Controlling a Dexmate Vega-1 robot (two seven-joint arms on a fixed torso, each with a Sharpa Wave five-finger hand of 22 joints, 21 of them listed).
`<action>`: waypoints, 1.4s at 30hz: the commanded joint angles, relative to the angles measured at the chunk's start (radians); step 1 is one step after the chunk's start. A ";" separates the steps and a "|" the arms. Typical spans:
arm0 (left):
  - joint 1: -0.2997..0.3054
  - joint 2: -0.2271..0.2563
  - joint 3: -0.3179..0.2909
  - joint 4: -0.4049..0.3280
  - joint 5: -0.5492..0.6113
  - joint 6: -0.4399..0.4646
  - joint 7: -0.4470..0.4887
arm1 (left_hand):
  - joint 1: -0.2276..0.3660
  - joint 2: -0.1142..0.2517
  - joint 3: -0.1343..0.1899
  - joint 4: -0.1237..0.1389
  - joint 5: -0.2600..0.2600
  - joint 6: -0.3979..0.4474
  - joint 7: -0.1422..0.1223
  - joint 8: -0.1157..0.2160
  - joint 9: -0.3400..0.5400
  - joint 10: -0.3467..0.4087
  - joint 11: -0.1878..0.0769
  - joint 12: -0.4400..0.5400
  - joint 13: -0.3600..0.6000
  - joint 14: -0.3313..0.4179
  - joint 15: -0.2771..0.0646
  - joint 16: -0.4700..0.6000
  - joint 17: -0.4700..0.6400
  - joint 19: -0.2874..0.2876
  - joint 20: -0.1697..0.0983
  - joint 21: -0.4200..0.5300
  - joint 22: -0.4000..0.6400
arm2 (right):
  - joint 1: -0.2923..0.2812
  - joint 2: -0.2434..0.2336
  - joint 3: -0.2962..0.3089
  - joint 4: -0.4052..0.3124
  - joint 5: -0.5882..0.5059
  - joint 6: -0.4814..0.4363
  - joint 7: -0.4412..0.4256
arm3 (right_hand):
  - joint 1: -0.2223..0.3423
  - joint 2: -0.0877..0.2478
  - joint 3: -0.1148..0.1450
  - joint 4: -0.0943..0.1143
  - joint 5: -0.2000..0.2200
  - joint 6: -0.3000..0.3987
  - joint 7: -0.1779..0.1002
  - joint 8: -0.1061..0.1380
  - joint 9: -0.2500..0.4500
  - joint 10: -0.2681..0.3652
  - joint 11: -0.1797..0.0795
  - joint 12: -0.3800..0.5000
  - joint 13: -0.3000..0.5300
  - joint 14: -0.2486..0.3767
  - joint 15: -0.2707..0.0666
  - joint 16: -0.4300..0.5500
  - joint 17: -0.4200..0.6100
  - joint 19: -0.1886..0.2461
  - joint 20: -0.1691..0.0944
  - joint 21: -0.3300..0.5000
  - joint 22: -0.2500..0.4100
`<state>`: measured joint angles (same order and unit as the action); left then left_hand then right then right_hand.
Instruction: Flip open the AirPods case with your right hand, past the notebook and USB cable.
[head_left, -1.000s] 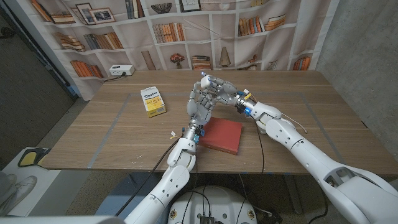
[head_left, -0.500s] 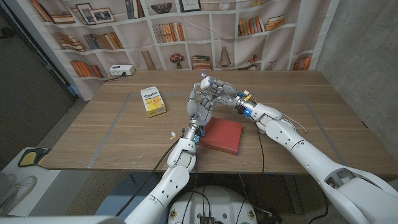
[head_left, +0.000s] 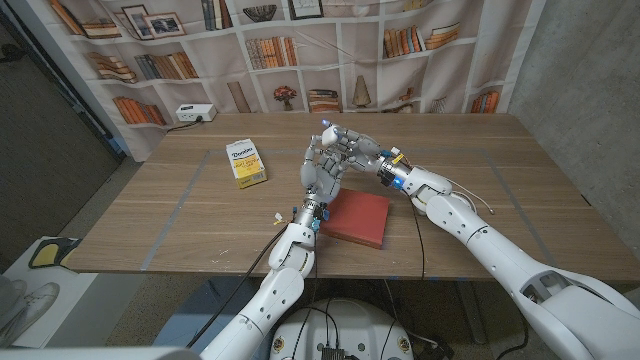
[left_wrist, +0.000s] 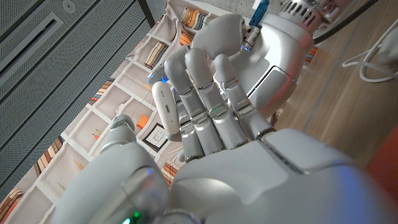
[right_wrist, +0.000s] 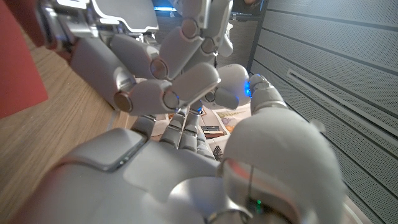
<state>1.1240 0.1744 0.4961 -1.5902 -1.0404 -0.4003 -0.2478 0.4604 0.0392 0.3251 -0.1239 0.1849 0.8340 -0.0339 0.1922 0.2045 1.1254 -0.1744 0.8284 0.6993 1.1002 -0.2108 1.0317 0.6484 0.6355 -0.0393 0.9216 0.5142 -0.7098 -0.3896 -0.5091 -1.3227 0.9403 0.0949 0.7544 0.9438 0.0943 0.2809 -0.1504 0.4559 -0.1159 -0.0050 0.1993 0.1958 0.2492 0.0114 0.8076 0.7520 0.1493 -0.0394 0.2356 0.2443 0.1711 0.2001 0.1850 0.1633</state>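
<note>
Two hands raised together over the tabletop (head_left: 200, 200) middle. Left hand (head_left: 322, 168) upright, open beside one white AirPods case (left_wrist: 166, 111), lid state unclear. Right hand (head_left: 358, 148) pressed against the left, fingers curled in around the same spot; it grips the case. One red notebook (head_left: 358, 220) flat on the wood below the hands, near edge. One thin white cable (left_wrist: 379, 59) lying right of the hands. One yellow-and-white box (head_left: 246, 163) further left, closed. One white power strip (head_left: 195, 113) at the far left corner. Bookshelf-print backdrop (head_left: 300, 50) behind, grey wall at right.
</note>
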 joint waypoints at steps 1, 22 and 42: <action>0.000 -0.006 0.000 0.009 -0.005 0.002 -0.002 | -0.001 0.006 0.005 -0.003 0.005 0.005 -0.001 -0.001 0.001 -0.004 0.000 -0.001 0.001 0.001 -0.001 0.001 0.000 -0.002 0.000 0.010 0.000 | -0.004 -0.003 0.000 -0.003 -0.003 0.009 0.011 | 0.014 0.023 -0.004 -0.002 0.005 0.008 0.002 -0.001 0.001 0.142 -0.131 0.083 0.004 0.011 -0.081 0.000 0.002 0.002 -0.002 -0.002 0.001; -0.010 -0.025 0.002 0.030 -0.011 -0.002 -0.015 | 0.044 0.052 0.035 -0.019 0.008 0.010 -0.007 -0.001 0.003 -0.004 -0.001 0.006 0.007 -0.004 -0.003 0.008 0.003 -0.020 0.001 0.026 -0.005 | 0.004 0.011 -0.005 0.033 0.000 0.007 0.035 | 0.017 0.023 -0.006 -0.003 0.008 0.018 0.000 -0.001 0.000 0.138 -0.133 0.084 0.001 0.011 -0.082 -0.002 0.003 0.004 -0.008 -0.002 0.001; -0.016 -0.040 -0.002 0.050 -0.021 0.000 -0.032 | 0.122 0.161 0.121 -0.015 0.014 0.055 -0.016 0.007 0.007 -0.001 0.009 0.010 0.007 -0.028 -0.005 0.018 0.025 -0.052 0.016 0.064 0.000 | 0.005 0.010 0.002 0.043 0.004 -0.002 0.035 | 0.018 0.024 -0.008 -0.002 0.010 0.021 0.002 -0.003 -0.001 0.140 -0.128 0.089 0.000 0.013 -0.083 -0.002 0.004 0.007 -0.009 -0.002 0.001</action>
<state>1.1103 0.1400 0.4962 -1.5471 -1.0594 -0.4008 -0.2749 0.5762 0.1894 0.4361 -0.1406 0.1925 0.8911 -0.0416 0.1933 0.2072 1.1184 -0.1671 0.8354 0.7060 1.0764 -0.2164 1.0433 0.6690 0.5836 -0.0232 0.9774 0.5126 -0.7069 -0.3808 -0.5101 -1.2874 0.9406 0.1017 0.7868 0.9429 0.0953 0.2767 -0.1546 0.4595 -0.0999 -0.0035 0.1994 0.1958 0.2496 0.0117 0.8092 0.7468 0.1546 -0.0376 0.2356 0.2439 0.1762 0.1947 0.1850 0.1633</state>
